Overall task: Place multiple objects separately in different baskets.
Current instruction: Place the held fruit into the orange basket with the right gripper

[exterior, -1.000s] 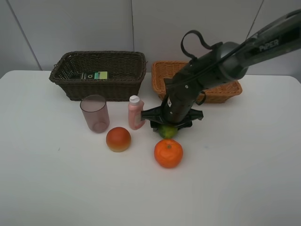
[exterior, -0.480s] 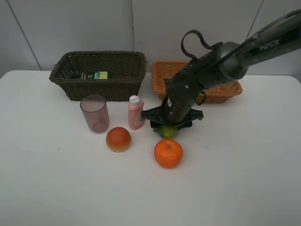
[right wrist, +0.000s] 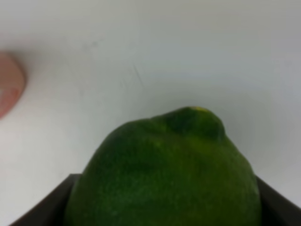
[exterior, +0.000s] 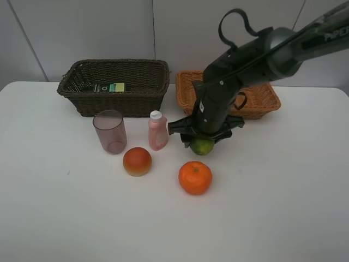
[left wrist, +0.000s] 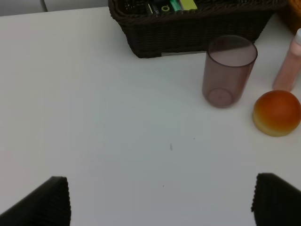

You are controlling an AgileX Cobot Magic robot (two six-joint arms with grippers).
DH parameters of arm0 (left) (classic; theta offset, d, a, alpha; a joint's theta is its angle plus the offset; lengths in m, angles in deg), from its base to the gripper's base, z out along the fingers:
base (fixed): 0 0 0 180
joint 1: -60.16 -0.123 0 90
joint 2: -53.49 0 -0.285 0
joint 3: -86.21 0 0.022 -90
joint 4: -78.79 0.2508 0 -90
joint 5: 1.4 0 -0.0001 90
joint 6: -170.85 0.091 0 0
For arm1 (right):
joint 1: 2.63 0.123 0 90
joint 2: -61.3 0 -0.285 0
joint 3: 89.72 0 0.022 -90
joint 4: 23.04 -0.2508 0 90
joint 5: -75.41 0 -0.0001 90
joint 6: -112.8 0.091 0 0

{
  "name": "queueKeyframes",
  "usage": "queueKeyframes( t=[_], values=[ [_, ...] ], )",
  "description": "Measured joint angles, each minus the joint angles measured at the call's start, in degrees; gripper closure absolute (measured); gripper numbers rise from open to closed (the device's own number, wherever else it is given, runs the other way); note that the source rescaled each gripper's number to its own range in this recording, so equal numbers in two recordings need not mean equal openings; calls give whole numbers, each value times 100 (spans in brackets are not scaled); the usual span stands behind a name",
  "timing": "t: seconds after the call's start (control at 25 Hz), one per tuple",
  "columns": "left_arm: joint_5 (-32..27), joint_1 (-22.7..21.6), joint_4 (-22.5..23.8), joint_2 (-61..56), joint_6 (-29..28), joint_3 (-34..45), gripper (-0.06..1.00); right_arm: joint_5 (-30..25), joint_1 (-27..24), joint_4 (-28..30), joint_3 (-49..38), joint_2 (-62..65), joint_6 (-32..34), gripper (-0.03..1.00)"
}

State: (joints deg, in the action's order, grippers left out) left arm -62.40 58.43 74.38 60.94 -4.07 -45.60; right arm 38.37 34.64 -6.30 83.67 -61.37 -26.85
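Observation:
My right gripper (exterior: 202, 140) is shut on the green round fruit (exterior: 203, 147) (right wrist: 164, 174) and holds it just above the table, in front of the light orange-tan basket (exterior: 184, 94). On the table stand the mauve cup (exterior: 110, 131) (left wrist: 229, 70) and the pink bottle (exterior: 157, 130) (left wrist: 289, 66). The red-orange fruit (exterior: 137, 161) (left wrist: 276, 113) and the orange (exterior: 195, 177) lie nearer the front. My left gripper (left wrist: 162, 200) is open over bare table left of the cup, out of the exterior view.
The dark brown basket (exterior: 120, 102) (left wrist: 188, 33) stands at the back left with a dark, green-labelled item (exterior: 109, 87) inside. The right arm (exterior: 256, 57) reaches over the tan basket. A white wall rises behind the table.
The right gripper has risen with the green fruit, lifting it off the table and slightly right toward the tan basket. Everything else stays put.

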Motion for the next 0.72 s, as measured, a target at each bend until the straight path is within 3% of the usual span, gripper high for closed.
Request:
queueKeyframes(
  t=[0.24, 0.36, 0.72],
  values=[
    [0, 0, 0, 0, 0, 0, -6, -1503, -6, 0, 914, 324, -901, 51],
    [0, 0, 0, 0, 0, 0, -6, -1957, -173, -279, 1417, 324, -1384, 51],
    [0, 0, 0, 0, 0, 0, -6, -1863, -1343, -771, 2310, 211, -2029, 51]
  ],
)
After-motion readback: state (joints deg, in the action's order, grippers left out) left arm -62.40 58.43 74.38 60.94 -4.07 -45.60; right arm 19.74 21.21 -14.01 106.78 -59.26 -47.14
